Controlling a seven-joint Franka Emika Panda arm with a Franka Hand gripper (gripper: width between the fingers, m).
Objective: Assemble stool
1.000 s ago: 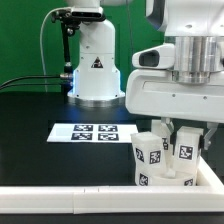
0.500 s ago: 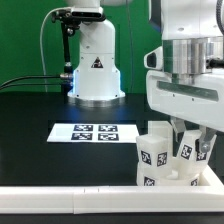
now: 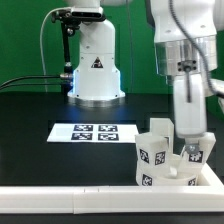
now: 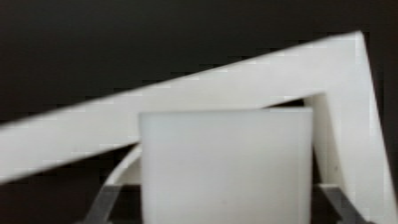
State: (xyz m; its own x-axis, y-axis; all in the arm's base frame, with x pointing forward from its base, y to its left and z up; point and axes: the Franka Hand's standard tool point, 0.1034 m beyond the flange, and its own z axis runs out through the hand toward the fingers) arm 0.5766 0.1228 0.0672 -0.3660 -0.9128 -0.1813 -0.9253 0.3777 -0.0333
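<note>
The stool's white parts stand at the front right of the black table. One tagged leg stands upright at the exterior view's left of the group. My gripper reaches straight down onto a second tagged leg beside it. In the wrist view that leg fills the space between my fingers, and my gripper looks shut on it. The round seat lies low under the legs, mostly hidden.
A white wall runs along the table's front edge, right by the stool parts; it shows as an angled white bar in the wrist view. The marker board lies mid-table. The arm's white base stands behind it.
My hand has turned about its vertical axis over the leg, from broadside to edge-on. The tagged leg under it has turned with it. The other leg has shifted slightly to the exterior view's right.
</note>
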